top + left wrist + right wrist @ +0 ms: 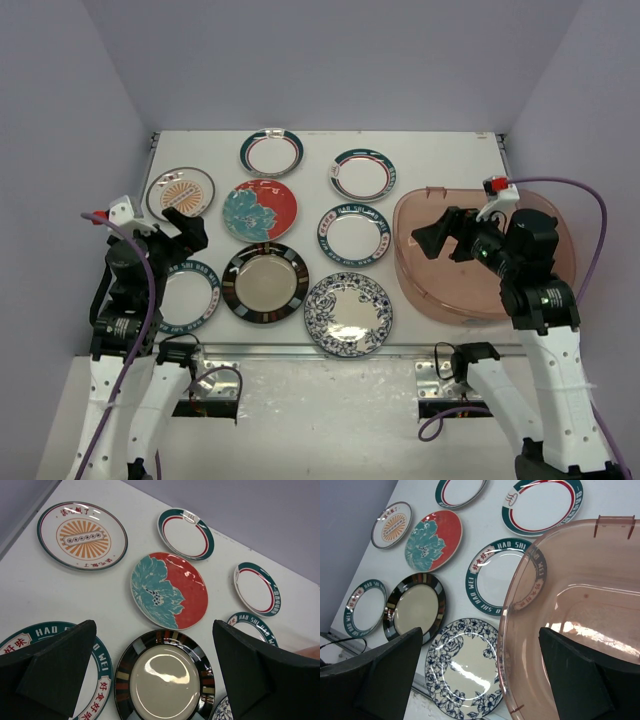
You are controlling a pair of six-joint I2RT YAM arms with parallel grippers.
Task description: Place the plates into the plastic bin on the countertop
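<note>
brownish-pink bin [412,285], translucent, flared rim, sits at the right end of the white countertop [440,160].

left of the bin, all lying flat on the countertop and outside it, eight in all:
- lettered plate [353,234], teal rim, just beside the bin's left wall. in the right wrist view the bin's rim overlaps its edge and the lettering reads through the plastic.
- blue plate [348,314], flower pattern, near the bin's front-left curve.
- striped plate [362,175], teal and red rings, off the bin's back-left.
- black plate [265,283], farther left, level with the bin's front half.
- red plate [260,210], teal flower, farther left, level with the bin's back half.
- back plate [271,152], teal and red rings, far from the bin by the rear edge.
- orange plate [180,192], sunburst centre, well apart from the bin.
- far lettered plate [190,295], the farthest from the bin at the front.

right gripper [432,230] hangs over the bin's left part, fingers spread wide, nothing between them. its wrist view looks down on the bin's rim.

left gripper [185,225] hangs well apart from the bin, above the gap between the orange plate and the far lettered plate. fingers are spread wide, holding nothing. its wrist view frames the black and red plates.
</note>
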